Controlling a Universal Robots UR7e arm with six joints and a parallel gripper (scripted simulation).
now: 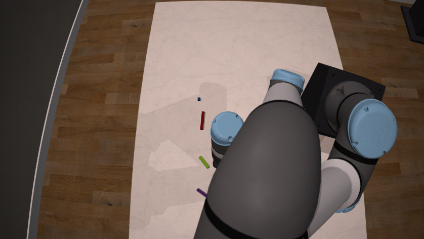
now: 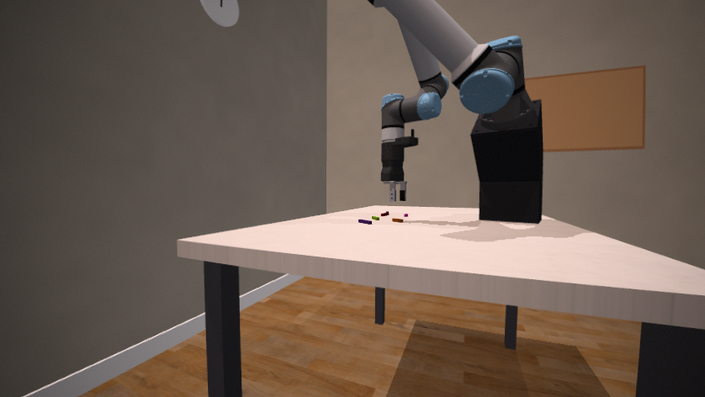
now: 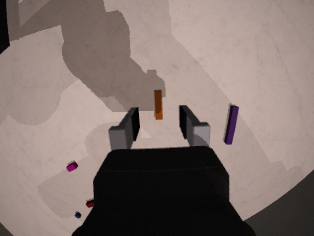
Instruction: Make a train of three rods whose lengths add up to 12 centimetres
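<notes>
My gripper [image 3: 159,116] [image 2: 395,196] is open and empty, and hangs above the table. In the wrist view an orange rod [image 3: 158,105] lies on the table in line with the gap between my fingers, below them. A purple rod [image 3: 230,125] lies to its right. A magenta rod [image 3: 72,166] and a blue rod [image 3: 77,214] lie at the lower left. From above I see the blue rod [image 1: 199,98], a red rod [image 1: 202,120], a lime rod [image 1: 204,162] and the purple rod's end [image 1: 201,192]. The arm hides the orange and magenta rods there.
The arm's black base [image 1: 341,97] stands on the table's right side. The table's near edge [image 2: 443,281] shows in the side view, where the rods form a small cluster [image 2: 384,218] under the gripper.
</notes>
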